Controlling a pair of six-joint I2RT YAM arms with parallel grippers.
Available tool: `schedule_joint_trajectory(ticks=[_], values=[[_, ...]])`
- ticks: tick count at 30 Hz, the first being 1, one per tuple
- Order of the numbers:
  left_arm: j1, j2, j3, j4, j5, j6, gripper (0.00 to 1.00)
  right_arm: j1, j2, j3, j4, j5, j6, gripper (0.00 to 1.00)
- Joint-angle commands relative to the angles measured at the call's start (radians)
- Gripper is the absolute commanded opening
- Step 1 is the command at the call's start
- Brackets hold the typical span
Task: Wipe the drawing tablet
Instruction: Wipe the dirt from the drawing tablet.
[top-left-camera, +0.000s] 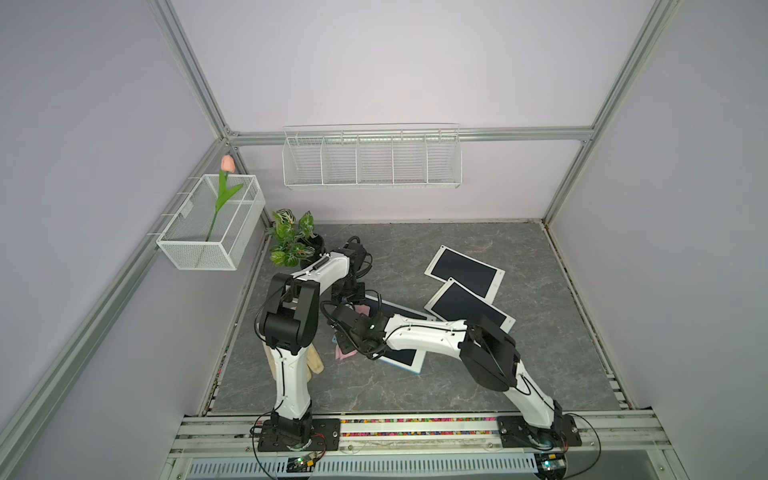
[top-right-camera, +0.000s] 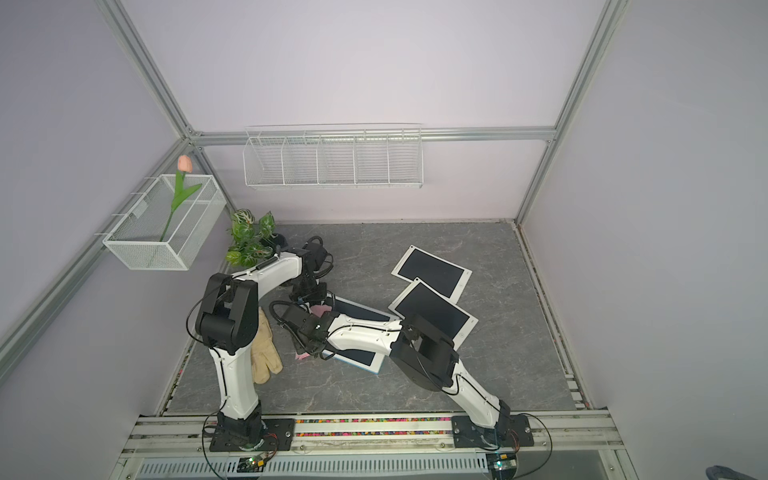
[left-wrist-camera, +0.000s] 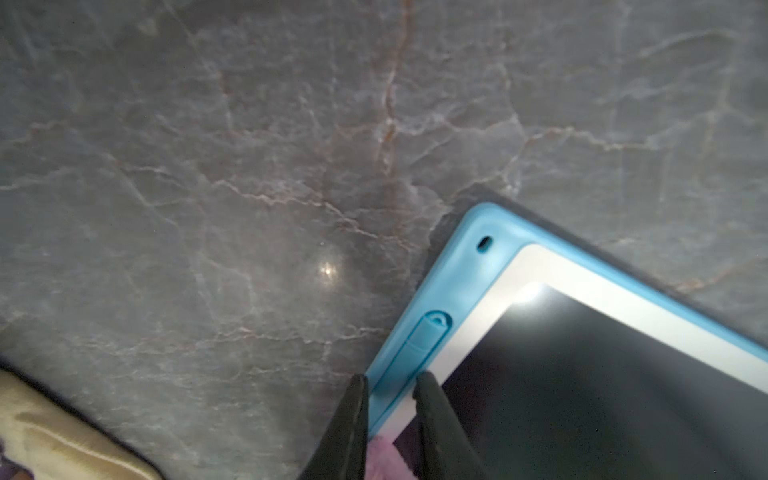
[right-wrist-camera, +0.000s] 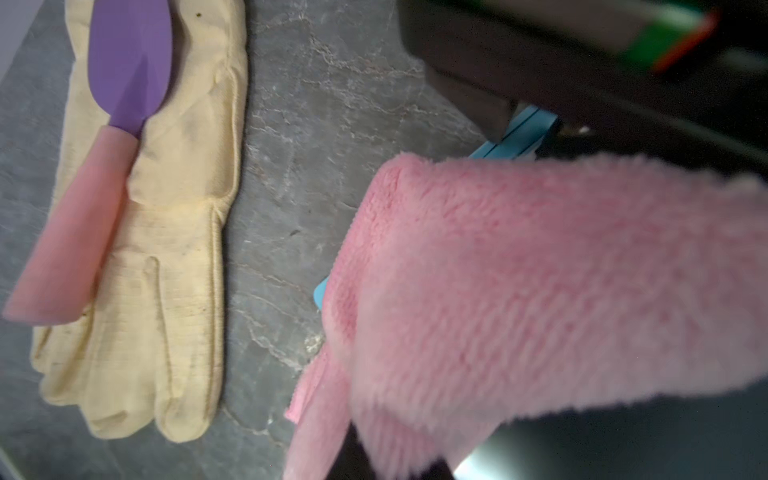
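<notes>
We have the part-open jaws of our left gripper (left-wrist-camera: 391, 377) over the seemingly stiff, slick tablet (left-wrist-camera: 582, 395) at its blue rim (left-wrist-camera: 453, 286), our right gripper (right-wrist-camera: 390, 461) clenching the soft pink cloth (right-wrist-camera: 540, 270).

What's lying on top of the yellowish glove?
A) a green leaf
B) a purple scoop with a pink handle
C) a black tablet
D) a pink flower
B: in the right wrist view the scoop, with its purple blade and pink handle, lies across the glove.
</notes>
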Motion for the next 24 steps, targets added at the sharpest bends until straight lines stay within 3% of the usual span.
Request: schedule_joint_trajectory(ticks=[1, 6, 10, 18, 21, 24], values=[[-0.006, 0.058, -0.019, -0.019, 0.046, 0.013, 0.25, -0.021, 0.043, 0.032, 0.058, -0.014, -0.174, 0.07], [-0.007, 0.060, -0.024, -0.017, 0.048, 0.013, 0.25, -0.001, 0.130, 0.175, 0.013, -0.065, -0.170, 0.07], [-0.007, 0.062, -0.030, -0.010, 0.051, 0.009, 0.25, -0.004, 0.154, 0.191, 0.012, -0.065, -0.101, 0.07], [-0.004, 0.066, -0.023, -0.012, 0.048, 0.010, 0.25, -0.063, -0.033, -0.170, 0.190, -0.056, -0.003, 0.07], [-0.003, 0.066, -0.021, -0.007, 0.048, 0.006, 0.25, -0.036, 0.029, -0.058, 0.145, -0.083, -0.017, 0.07], [-0.004, 0.069, -0.018, -0.010, 0.047, 0.009, 0.25, -0.001, 0.143, 0.158, 0.053, -0.109, -0.025, 0.07]])
